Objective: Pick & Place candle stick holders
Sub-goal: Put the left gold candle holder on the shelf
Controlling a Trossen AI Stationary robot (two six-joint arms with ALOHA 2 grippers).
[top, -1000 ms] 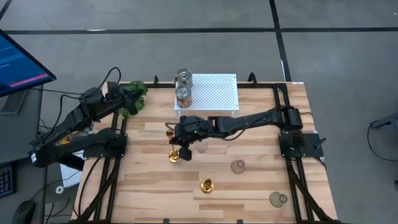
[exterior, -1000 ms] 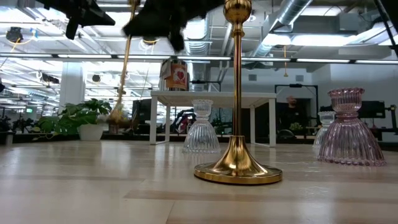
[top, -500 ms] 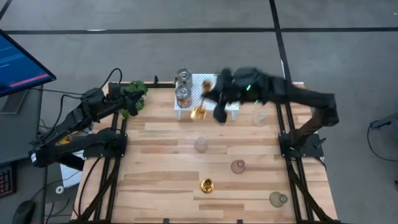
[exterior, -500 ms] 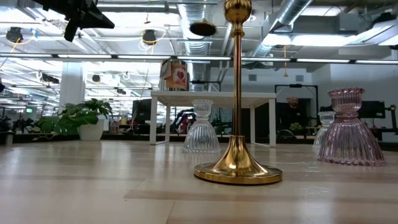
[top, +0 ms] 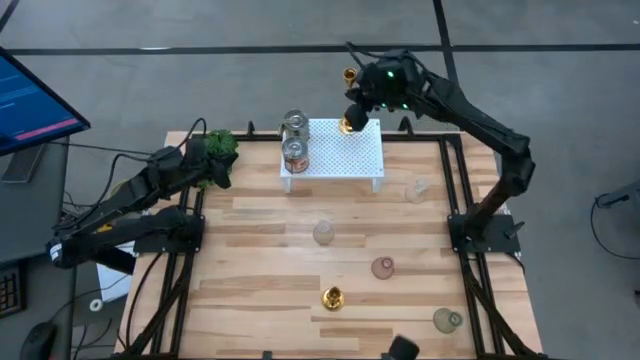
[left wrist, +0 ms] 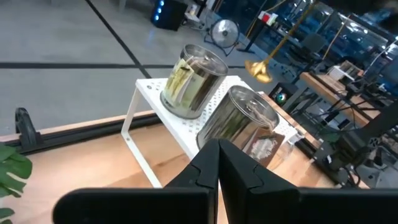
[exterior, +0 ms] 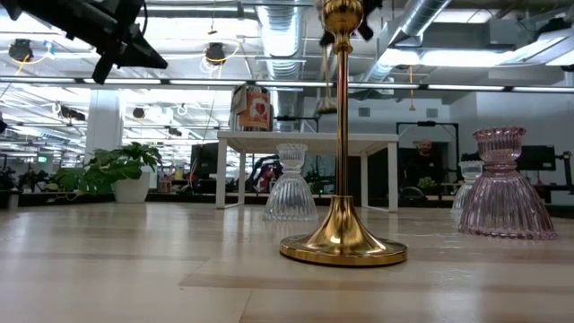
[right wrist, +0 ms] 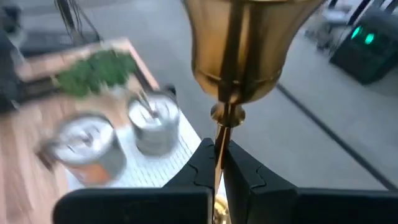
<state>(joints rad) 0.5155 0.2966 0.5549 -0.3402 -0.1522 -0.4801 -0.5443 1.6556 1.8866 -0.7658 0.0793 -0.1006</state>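
— What's over on the left side?

— The left hand (top: 215,165) hangs beside a green plant (top: 218,148) at the worktop's (top: 250,290) back left corner, fingers (left wrist: 214,168) pressed together on nothing.

— And moving toward the middle?

— Two tin cans (top: 294,140) stand on the left end of a white perforated shelf (top: 345,150). A clear glass vase (top: 323,233) sits on the wood in front of it, and nearer the front edge stands a tall gold candle stick holder (top: 332,297), upright on its round base.

— Where's the one being carried?

— In the air. The right hand (top: 362,100) is pinching the thin stem of a second gold candle stick holder (top: 349,115), held above the shelf's back right corner.

— Anything further right?

— A pink vase (top: 383,267), another clear one (top: 417,190), and a greenish one (top: 447,320) near the front right corner.
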